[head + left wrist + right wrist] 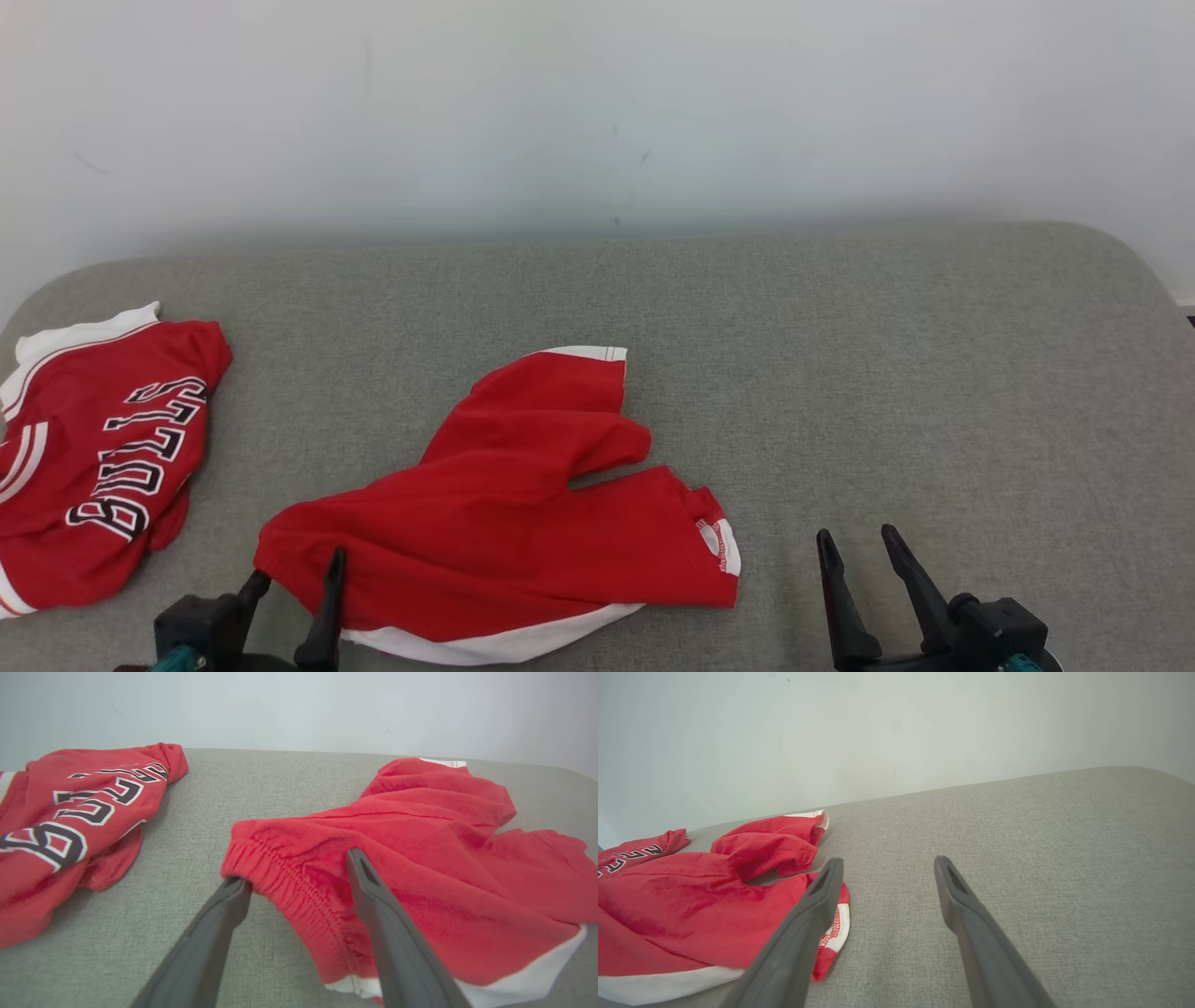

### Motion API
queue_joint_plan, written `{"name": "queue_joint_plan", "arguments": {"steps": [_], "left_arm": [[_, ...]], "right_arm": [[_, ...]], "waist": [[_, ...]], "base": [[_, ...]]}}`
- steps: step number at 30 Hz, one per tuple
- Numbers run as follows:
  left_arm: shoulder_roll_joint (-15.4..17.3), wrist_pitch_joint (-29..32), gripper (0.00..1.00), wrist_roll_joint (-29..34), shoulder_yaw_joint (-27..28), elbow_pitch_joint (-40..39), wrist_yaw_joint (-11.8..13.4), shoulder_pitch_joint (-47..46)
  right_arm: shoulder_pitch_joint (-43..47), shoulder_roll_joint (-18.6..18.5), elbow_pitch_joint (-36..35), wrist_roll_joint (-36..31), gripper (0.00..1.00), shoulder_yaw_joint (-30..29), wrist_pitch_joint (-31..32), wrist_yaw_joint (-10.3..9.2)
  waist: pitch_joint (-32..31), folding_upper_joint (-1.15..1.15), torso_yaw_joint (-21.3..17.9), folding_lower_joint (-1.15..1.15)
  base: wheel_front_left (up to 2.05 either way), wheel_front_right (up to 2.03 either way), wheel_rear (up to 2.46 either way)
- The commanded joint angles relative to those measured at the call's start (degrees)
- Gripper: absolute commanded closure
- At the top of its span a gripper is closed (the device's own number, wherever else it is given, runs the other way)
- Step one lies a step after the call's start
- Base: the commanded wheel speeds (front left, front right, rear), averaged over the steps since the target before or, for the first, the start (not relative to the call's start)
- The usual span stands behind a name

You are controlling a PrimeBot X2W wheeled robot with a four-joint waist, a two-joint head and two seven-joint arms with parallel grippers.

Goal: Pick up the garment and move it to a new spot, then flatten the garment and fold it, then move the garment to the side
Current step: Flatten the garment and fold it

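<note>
The garment (504,504) is a pair of red shorts with white trim, lying crumpled on the grey padded surface left of centre. My left gripper (297,569) stands open at the shorts' near left corner. In the left wrist view the elastic waistband of the garment (444,858) lies between the spread fingers of the left gripper (296,868), one finger beside the band's end and the other resting over the cloth. My right gripper (856,534) is open over bare surface to the right of the shorts. In the right wrist view the right gripper (888,860) holds nothing, and the garment (691,905) lies to its left.
A red jersey (103,448) with black and white lettering lies bunched at the surface's far left edge, also seen as the jersey (70,812) in the left wrist view. The grey surface (887,373) stretches bare to the right. A pale wall (597,112) rises behind it.
</note>
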Motion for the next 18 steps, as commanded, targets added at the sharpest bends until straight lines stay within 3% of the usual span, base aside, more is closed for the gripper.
{"name": "queue_joint_plan", "arguments": {"steps": [1, 18], "left_arm": [[-0.6, -0.1, 0.00, -0.2, 0.7, -1.4, 0.1, 1.9], [-6.9, -0.1, 0.00, 3.7, 8.9, -12.3, 0.2, 14.2]], "right_arm": [[0.6, 0.0, -0.2, 0.3, 0.00, 0.1, -0.1, -0.13], [1.4, 0.0, -0.1, -0.2, 0.00, 0.7, -0.1, -0.13]], "waist": [[0.0, 0.00, 0.8, 0.00], [-0.6, 0.00, 4.1, 0.00]], "base": [[0.00, 0.00, 0.00], [0.00, 0.00, 0.00]]}}
